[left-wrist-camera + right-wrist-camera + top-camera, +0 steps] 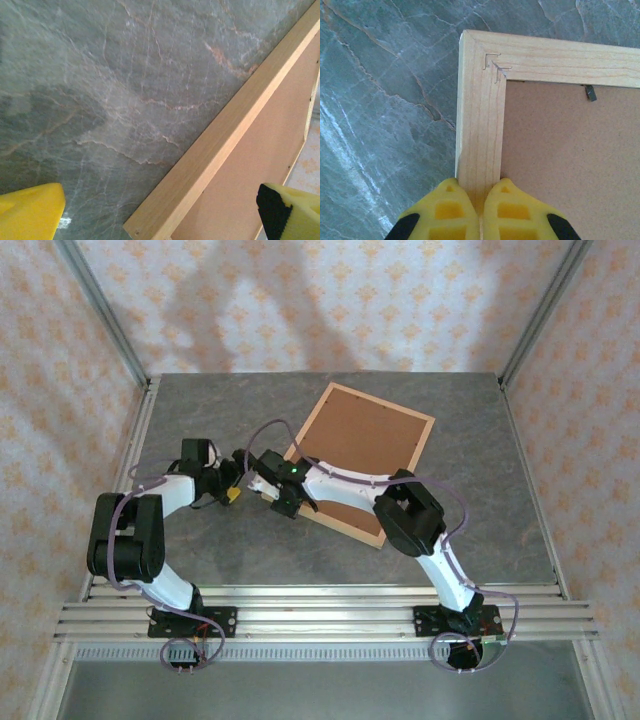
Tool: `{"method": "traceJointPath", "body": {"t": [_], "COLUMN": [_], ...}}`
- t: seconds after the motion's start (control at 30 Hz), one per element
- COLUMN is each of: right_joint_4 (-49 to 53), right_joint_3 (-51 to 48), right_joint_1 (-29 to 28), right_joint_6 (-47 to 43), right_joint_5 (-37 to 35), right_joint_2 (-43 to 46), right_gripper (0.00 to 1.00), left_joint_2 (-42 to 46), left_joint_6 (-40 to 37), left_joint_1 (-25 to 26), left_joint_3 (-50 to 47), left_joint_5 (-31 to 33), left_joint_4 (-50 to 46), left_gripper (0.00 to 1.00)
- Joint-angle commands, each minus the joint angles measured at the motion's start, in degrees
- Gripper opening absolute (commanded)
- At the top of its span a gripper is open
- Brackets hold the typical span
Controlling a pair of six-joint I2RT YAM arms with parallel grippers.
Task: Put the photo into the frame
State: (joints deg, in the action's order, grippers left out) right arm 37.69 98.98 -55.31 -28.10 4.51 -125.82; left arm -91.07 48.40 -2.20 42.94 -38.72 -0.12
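1. The frame (385,403) lies back-up on the tabletop (200,410), slewed at an angle towards the right of centre. Its brown backing board (370,445) sits inside the wooden rim.
2. I cannot tell whether the photo is already under that board.
3. My right fingers (450,210) are pressed together with nothing visible between them. Their tips sit over the frame's wooden rail, just short of a mitred corner.
4. My left fingers (30,212) stand wide apart and hold nothing. On the left wrist camera, 1 finger is over bare tabletop and the other is over the backing board, so the frame's edge runs between them.
5. On the overhead camera both wrists meet at the frame's left corner.
6. I judge the step in hand to be work on the back of the frame at this corner, steadying or pressing the rail, not carrying the photo.
7. A small metal tab (590,93) shows at the board's edge on the right wrist camera. If the board has to come out, I expect the next move to need such tabs turned aside first.
8. The next move also calls for the left fingers to close on the rail, or hold it down, so the frame does not skate across the smooth tabletop.
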Motion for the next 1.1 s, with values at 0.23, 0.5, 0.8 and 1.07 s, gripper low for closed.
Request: {"method": "traceJointPath", "body": {"t": [0.23, 0.5, 0.8, 1.07], "right_joint_4": [1.8, 1.5, 3.1, 0.2], "right_joint_3": [-1.8, -3.6, -10.0, -20.2], "right_joint_1": [0.9, 1.1, 1.0, 0.7], "right_joint_6": [2.9, 3.4, 3.5, 4.8], "right_joint_5": [6.3, 6.3, 6.8, 1.7], "right_joint_2": [5.3, 6.4, 10.1, 15.6], "right_gripper": [0.00, 0.00, 0.00, 0.13], "left_joint_2": [-2.7, -4.1, -2.9, -3.0], "left_joint_6": [4.9, 5.1, 2.3, 3.7], "left_joint_1": [3.6, 4.7, 4.8, 4.8], "left_joint_3": [-1.9, -1.7, -1.5, -0.7], "left_joint_5": [-4.4, -5.5, -6.2, -5.8], "left_joint_4": [9.3, 11.6, 6.5, 7.3], "left_gripper": [0.95, 0.93, 0.94, 0.94]}}
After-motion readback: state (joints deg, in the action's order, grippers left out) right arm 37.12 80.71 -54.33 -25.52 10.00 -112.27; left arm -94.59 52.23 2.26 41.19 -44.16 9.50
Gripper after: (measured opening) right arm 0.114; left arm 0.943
